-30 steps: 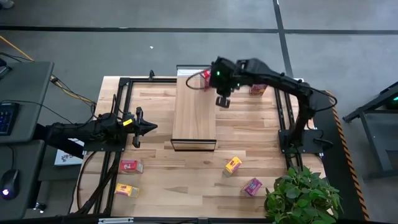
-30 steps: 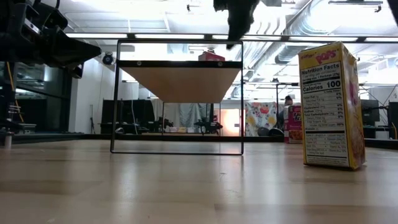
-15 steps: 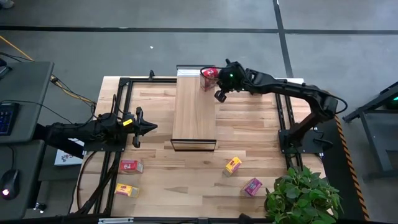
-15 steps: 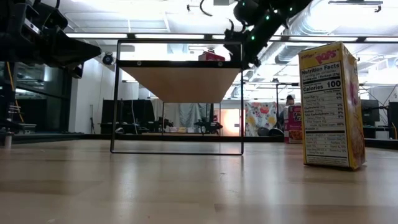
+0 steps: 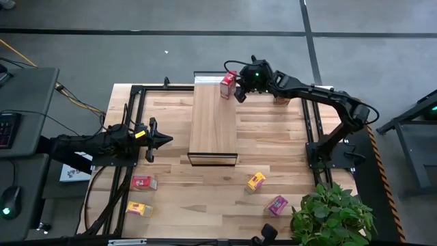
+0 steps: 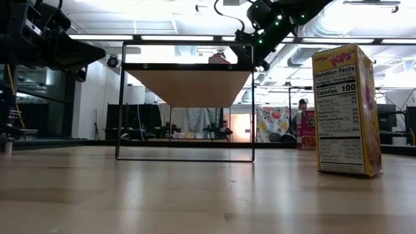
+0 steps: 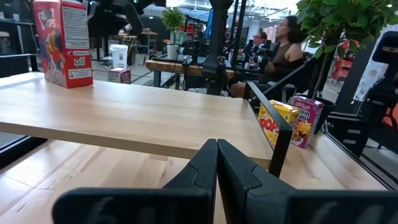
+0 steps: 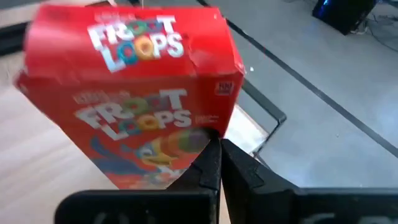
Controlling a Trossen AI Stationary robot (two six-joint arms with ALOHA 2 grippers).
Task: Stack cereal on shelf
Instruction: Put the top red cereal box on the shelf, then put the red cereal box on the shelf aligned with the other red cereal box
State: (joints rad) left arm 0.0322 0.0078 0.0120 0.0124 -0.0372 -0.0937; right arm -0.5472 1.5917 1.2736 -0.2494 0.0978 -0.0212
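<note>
One red Froot Loops box point(image 5: 228, 85) stands at the far right corner of the shelf point(image 5: 213, 123) top. The right gripper point(image 5: 240, 92) is just beside it, fingers pressed together with nothing between them, tips against the box's lower edge in the right wrist view. The left gripper point(image 5: 162, 140) waits left of the shelf, fingers together. On the tabletop point(image 5: 205, 198) lie a red box point(image 5: 142, 182), two yellow boxes point(image 5: 256, 181) point(image 5: 138, 208) and a magenta box point(image 5: 276, 205).
</note>
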